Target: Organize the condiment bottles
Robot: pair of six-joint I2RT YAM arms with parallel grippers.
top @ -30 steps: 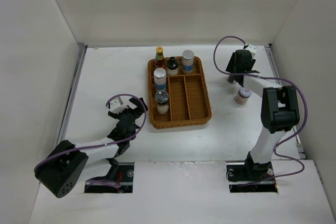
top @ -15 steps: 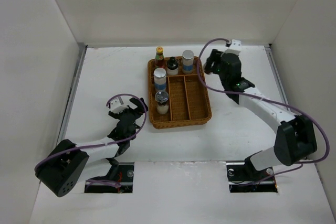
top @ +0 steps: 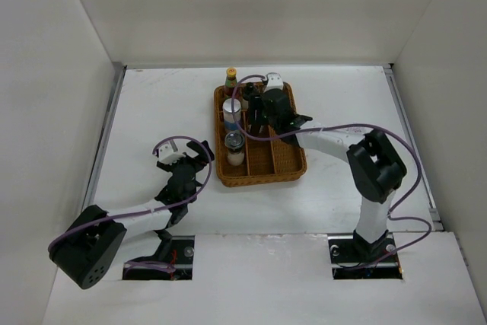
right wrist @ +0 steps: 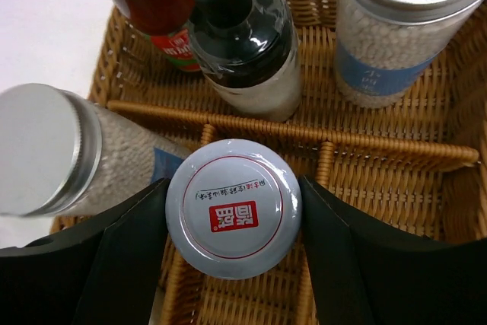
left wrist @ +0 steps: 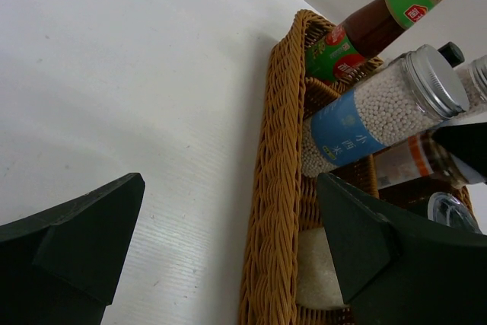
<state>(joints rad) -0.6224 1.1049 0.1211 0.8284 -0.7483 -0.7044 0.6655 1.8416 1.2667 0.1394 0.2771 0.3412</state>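
Observation:
My right gripper (top: 262, 116) hangs over the brown wicker tray (top: 298, 164) and is shut on a short jar with a pale grey printed lid (right wrist: 233, 215). The fingers (right wrist: 125, 256) press both sides of the jar, above the dividers in front of the back row. In the tray stand the dark red sauce bottle (top: 231, 79), a dark black-capped bottle (right wrist: 243, 36), two white blue-labelled cylinders (right wrist: 403, 28) (top: 231, 112) and a short jar (top: 235, 148). My left gripper (top: 186, 159) is open and empty above the table beside the tray's left wall (left wrist: 281, 188).
The tray's long middle and right compartments (top: 283, 142) hold nothing. White walls enclose the table on three sides. The right arm's purple cable (top: 411, 165) loops over the table's right half.
My right arm has swung from the table's right side to over the tray. The jar that stood on the table at the right is now in its jaws. The left arm has not moved.

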